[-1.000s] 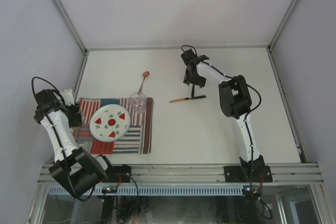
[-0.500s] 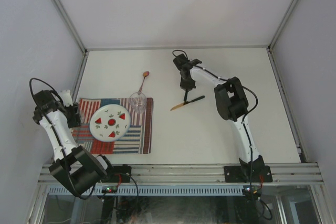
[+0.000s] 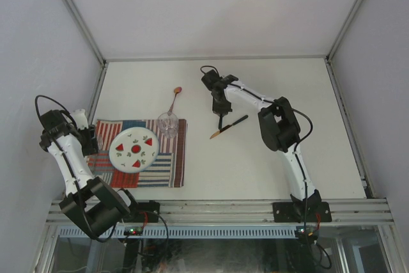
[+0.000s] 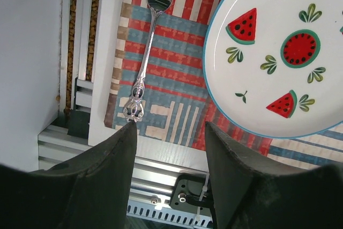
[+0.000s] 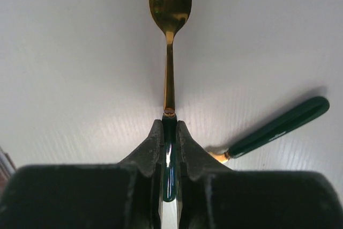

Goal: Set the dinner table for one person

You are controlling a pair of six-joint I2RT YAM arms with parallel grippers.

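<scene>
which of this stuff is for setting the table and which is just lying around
For the job: striped placemat, watermelon plate, glass, silver fork, spoon, green-handled utensil, gold fork held by right gripper.
Just lying about: nothing; all loose items are tableware.

I'm watching the off-white dinner table (image 3: 268,158) carrying a striped placemat (image 3: 169,168) at its near left. A small spoon (image 3: 174,99) is lying just beyond the placemat. A green-handled utensil (image 3: 238,121) is resting mid-table.

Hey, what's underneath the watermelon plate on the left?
The plate rests on the striped placemat, which lies on the dinner table. Anything directly beneath the plate is covered and cannot be seen.
</scene>
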